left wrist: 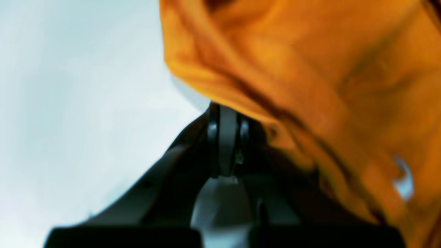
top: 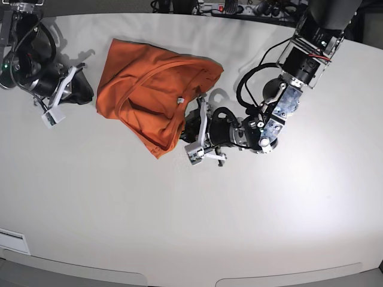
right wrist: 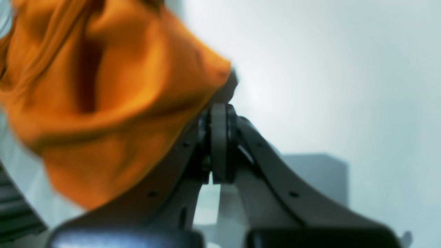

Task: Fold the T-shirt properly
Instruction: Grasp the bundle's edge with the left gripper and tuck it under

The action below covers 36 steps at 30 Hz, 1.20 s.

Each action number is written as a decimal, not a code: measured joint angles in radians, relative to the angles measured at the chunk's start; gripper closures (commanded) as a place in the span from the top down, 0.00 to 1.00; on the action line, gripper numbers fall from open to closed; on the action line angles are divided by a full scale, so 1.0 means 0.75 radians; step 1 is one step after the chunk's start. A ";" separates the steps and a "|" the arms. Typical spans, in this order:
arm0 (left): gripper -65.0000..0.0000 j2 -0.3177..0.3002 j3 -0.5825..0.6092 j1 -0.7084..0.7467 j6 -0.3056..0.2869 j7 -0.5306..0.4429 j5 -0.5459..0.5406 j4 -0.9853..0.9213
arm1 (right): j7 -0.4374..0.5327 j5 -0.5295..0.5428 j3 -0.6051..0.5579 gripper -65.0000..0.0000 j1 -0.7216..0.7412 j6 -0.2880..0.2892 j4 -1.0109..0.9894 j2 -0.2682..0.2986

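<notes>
Base view: bare white table (top: 179,227) surrounds the crumpled orange T-shirt (top: 149,89); the left gripper (left wrist: 225,113) pinches it and the right gripper (right wrist: 220,110) is empty beside it, jaws closed.

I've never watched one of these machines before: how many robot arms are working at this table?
2. The left arm's gripper is at the near right edge of the orange T-shirt, shut on its fabric. The right arm's gripper is at the T-shirt's left edge, shut on nothing.
</notes>
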 measured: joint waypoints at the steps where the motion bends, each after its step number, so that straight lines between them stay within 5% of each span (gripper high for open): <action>1: 0.00 0.009 -0.001 -0.015 0.035 0.047 -0.032 0.010 | 0.007 -0.006 0.020 0.00 -0.026 0.001 0.039 -0.001; 4: 0.00 0.006 -0.104 -0.038 0.061 0.256 -0.231 0.080 | 0.049 -0.018 0.096 0.00 -0.045 0.000 0.125 -0.003; 8: 0.00 -0.007 -0.362 -0.033 -0.006 0.536 -0.649 0.249 | 0.119 -0.011 0.139 0.00 0.006 0.000 0.162 0.002; 11: 0.00 -0.007 -0.461 0.057 -0.007 0.785 -0.942 0.365 | 0.105 -0.014 0.072 0.00 0.080 0.001 0.153 -0.001; 14: 0.00 -0.007 -0.450 0.227 -0.011 0.912 -1.074 0.465 | 0.110 -0.056 -0.033 0.00 0.154 0.001 0.152 0.000; 17: 0.00 -0.003 -0.406 0.360 -0.011 0.913 -1.051 0.577 | 0.115 -0.149 -0.137 0.00 0.196 0.001 0.152 -0.001; 23: 0.00 -0.003 -0.348 0.528 -0.011 0.875 -0.784 0.674 | 0.118 -0.210 -0.322 0.00 0.222 0.001 0.078 0.003; 31: 0.00 -0.072 -0.222 0.535 -0.013 0.548 -0.373 0.600 | 0.122 -0.249 -0.386 0.00 0.218 0.000 -0.006 0.004; 36: 0.00 -0.096 -0.064 0.403 -0.050 0.248 -0.275 0.386 | 0.115 -0.248 -0.386 0.00 0.214 0.000 -0.006 0.004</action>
